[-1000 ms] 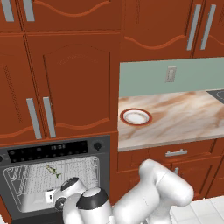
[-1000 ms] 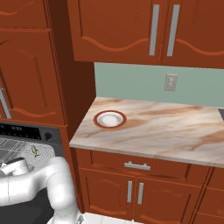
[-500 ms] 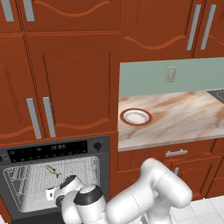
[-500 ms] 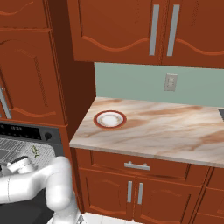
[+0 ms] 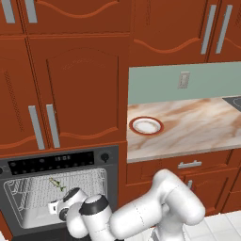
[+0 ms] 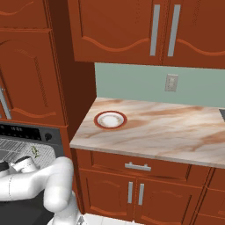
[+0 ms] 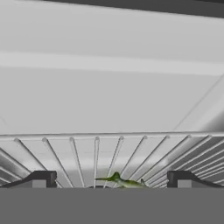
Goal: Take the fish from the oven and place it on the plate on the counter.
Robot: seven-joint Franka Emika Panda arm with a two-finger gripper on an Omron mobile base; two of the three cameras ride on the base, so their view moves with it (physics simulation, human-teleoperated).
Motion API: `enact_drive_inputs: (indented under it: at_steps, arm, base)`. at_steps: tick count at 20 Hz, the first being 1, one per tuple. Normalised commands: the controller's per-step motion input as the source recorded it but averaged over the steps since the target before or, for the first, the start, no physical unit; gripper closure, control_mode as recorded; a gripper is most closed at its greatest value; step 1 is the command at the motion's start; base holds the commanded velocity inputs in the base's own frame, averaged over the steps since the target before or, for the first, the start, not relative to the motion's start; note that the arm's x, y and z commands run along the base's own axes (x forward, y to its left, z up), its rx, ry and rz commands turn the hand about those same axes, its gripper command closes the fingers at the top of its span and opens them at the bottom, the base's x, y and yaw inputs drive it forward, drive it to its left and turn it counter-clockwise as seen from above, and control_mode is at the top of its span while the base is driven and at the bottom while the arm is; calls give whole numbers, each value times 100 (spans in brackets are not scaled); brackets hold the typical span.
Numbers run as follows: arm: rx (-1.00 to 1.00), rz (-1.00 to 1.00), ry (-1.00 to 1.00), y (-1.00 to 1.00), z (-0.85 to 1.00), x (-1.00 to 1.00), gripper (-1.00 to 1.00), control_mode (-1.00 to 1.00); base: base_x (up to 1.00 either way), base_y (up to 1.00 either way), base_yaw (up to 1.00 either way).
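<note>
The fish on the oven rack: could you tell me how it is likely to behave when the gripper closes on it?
The fish looks tiny and slender, so probably very light. Lying flat on the wire rack, it could slip between the wires or slide away. The open gripper is still short of it, but closing may nudge it.

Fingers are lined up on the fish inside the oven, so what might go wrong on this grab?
The fish is tiny and thin on the wire rack; the open fingers may close on wires or push it between them. The plate is small, so placement could miss.
</note>
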Motion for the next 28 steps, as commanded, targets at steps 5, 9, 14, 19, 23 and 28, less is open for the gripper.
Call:
enact_drive_inputs:
  at_steps: [5, 9, 14, 19, 23, 28]
  arm:
    - [0, 0, 1, 9, -6, 15, -100, -100]
    - [0, 0, 8, 5, 0, 17, -100, -100]
    - [0, 0, 10, 14, 0, 21, -100, -100]
    - [0, 0, 4, 21, -1, 25, -100, -100]
    - [0, 0, 0, 25, -15, 24, -100, -100]
    - [0, 0, 0, 24, -60, 1, -100, -100]
  base:
    - [0, 0, 0]
    - [0, 0, 0]
    - [0, 0, 0]
    - [0, 0, 0]
    - [0, 0, 0]
    - [0, 0, 0]
